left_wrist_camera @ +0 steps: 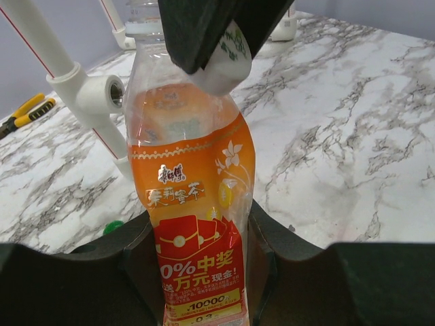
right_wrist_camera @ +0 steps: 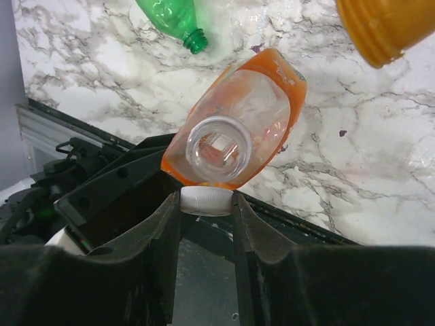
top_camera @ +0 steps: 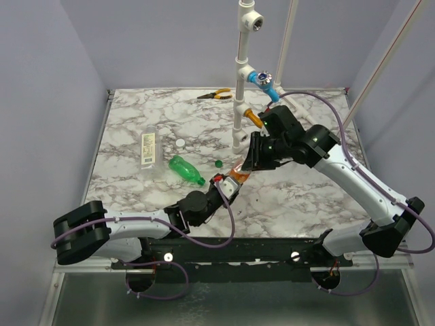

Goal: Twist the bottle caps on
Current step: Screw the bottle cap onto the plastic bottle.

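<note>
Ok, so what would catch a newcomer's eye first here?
The orange bottle, mid-table, is gripped by the left end effector, its mouth open. The right end effector pinches a white cap just beside that mouth, not yet on. Nearby a green bottle lies on its side, uncapped.

**Entry: light and picture quality**

Overhead view: I see bright, even, diffuse light. Shadows on the marble table (top_camera: 136, 115) are faint and soft-edged, and focus is sharp.
Left wrist view: I read the label on the orange bottle (left_wrist_camera: 197, 204) crisply. Its clear shoulder carries highlights, and the bottom foreground is dark and soft.
Right wrist view: the marble is slightly washed, and the orange pipe fitting is blurred at the top edge.
</note>
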You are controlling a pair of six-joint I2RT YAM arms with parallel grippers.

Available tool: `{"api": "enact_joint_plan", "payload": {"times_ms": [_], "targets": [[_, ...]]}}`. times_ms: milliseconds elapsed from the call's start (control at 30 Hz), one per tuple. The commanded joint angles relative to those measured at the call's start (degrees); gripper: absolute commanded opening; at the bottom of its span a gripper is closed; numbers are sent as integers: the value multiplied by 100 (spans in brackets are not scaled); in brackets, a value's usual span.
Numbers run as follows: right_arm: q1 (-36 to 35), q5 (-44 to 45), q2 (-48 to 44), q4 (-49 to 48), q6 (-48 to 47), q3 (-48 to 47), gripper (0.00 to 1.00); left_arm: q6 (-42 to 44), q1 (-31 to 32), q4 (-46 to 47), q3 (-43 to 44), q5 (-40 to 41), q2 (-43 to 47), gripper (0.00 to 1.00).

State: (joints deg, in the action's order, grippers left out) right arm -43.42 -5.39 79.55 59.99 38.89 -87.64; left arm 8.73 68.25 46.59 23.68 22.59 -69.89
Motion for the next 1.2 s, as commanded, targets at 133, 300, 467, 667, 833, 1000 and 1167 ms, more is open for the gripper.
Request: {"api": "enact_joint_plan", "payload": {"times_ms": [133,300,467,667,833,1000,1167], "targets": [[-3,63,-264,557,-86,-385,33,-191,0,326,-236,288,-9,0],[389,-351,-217,859,-470,-591,33,93,0,368,-333,-10,118,0],[866,-1285,-178,813,-818,-600,33,339,27,375,-401,-81,260,0],[1080,-1988,-166,737,-906,-533,33,949,359,377,-382,62,270,0],[1090,-2173,-201,837,-837,-524,33,1170,610,513,-467,357,171,0],[1090,-2266,-290,992,-755,-327,33,1515,739,790,-547,580,164,0],[1090,-2181,-373,1185,-646,-364,33,1686,796,906,-554,555,105,0]]}}
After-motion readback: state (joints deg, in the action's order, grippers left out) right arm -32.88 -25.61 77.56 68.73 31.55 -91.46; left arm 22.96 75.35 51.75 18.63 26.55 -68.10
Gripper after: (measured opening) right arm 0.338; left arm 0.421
